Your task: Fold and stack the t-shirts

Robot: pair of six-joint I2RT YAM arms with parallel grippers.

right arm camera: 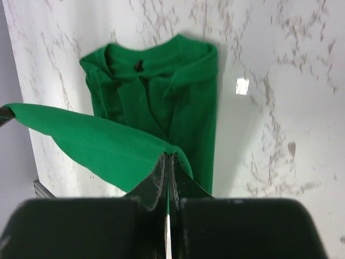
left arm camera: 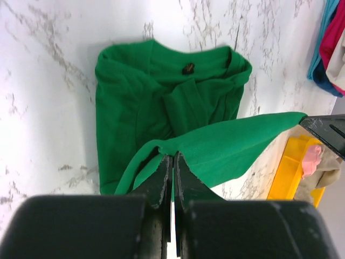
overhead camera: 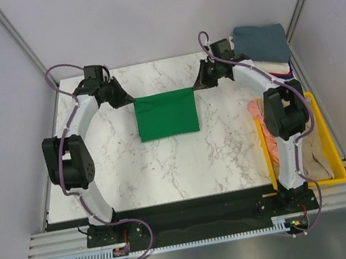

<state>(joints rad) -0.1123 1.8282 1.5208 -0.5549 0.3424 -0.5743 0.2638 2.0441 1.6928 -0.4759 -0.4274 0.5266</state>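
1. Left gripper [overhead camera: 126, 98]: jaws pressed together, pinching one corner of the green tee's [overhead camera: 166, 114] lifted edge. I judge the tight pinch is there so the thin cloth cannot slip while it is carried.

2. Green tee: mid-table [overhead camera: 120, 172], between the two arms. The collar end lies flat with sleeves tucked in, and the other edge is raised and strung fairly taut from gripper to gripper. Held by both corners, the edge should come down straight, which suits a halving fold. I take the fold to be in progress, not finished.

3. Right gripper [overhead camera: 198, 83]: jaws pressed together on the opposite corner of the same edge, mirroring the left.

4. Stack [overhead camera: 264, 43]: folded tees at the far right corner, slate blue on top, white and red edges showing beneath. I take it as where the green tee goes next.

5. Bin [overhead camera: 329, 179]: yellow, at the right edge beside the right arm. It holds loose tees, one pink [overhead camera: 258, 116] and one beige [overhead camera: 318, 164], apparently awaiting folding.
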